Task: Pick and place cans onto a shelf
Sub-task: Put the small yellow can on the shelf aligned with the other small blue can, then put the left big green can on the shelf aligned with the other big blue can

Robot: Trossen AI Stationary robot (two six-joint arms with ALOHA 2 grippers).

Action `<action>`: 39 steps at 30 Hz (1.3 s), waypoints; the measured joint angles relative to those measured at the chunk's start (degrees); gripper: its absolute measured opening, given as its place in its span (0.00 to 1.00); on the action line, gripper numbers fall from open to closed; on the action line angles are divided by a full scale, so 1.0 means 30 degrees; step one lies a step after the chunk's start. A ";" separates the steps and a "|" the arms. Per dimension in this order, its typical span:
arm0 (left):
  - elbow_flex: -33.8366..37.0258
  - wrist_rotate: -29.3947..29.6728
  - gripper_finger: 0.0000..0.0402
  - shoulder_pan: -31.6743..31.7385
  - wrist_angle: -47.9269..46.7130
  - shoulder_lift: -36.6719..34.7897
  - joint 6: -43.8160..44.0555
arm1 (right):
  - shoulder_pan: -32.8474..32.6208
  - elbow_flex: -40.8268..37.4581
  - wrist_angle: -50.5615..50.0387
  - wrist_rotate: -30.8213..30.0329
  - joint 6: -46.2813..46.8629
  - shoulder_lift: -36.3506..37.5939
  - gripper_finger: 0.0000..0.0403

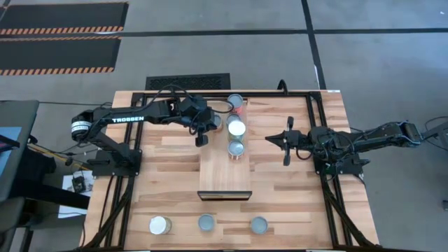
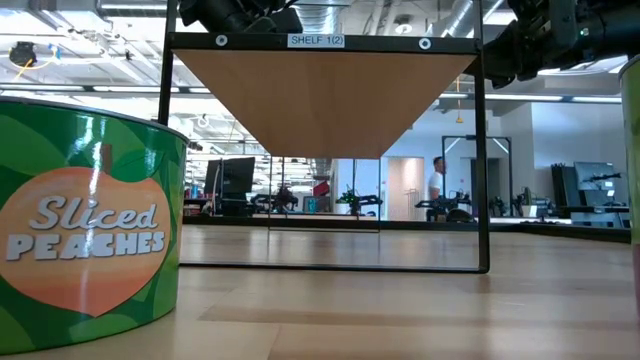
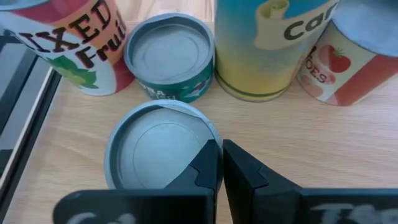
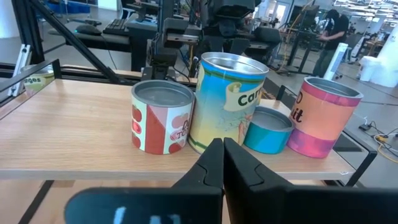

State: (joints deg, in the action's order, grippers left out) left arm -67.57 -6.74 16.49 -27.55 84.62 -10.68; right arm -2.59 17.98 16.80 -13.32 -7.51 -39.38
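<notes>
My two black jointed arms, the left arm (image 1: 133,119) lettered TROSSEN in white, trail loose black cables.

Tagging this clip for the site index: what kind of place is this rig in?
Most likely a robotics lab or open workshop floor. Past the shelf the low view shows exposed ceiling ducts and rows of workstations with monitors; a person stands among more equipment, and in the high view hazard-striped mats lie on the concrete floor.
</notes>
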 joint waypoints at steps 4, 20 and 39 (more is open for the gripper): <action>0.0000 0.0013 0.01 0.0000 -0.0001 0.0000 0.0082 | 0.0000 0.0000 -0.0002 0.0000 0.0007 0.0000 0.05; 0.0022 0.0470 0.09 0.0000 -0.0162 -0.0236 -0.0225 | 0.0000 0.0000 0.0004 0.0000 0.0015 0.0000 0.05; -0.1224 0.3553 0.08 -0.8581 -0.7203 -0.4536 0.1609 | 0.0000 0.0000 -0.0017 0.0000 0.0000 0.0000 0.05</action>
State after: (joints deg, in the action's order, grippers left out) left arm -71.24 3.92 -9.25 -49.16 71.01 -5.85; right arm -2.59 17.98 16.75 -13.32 -7.51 -39.38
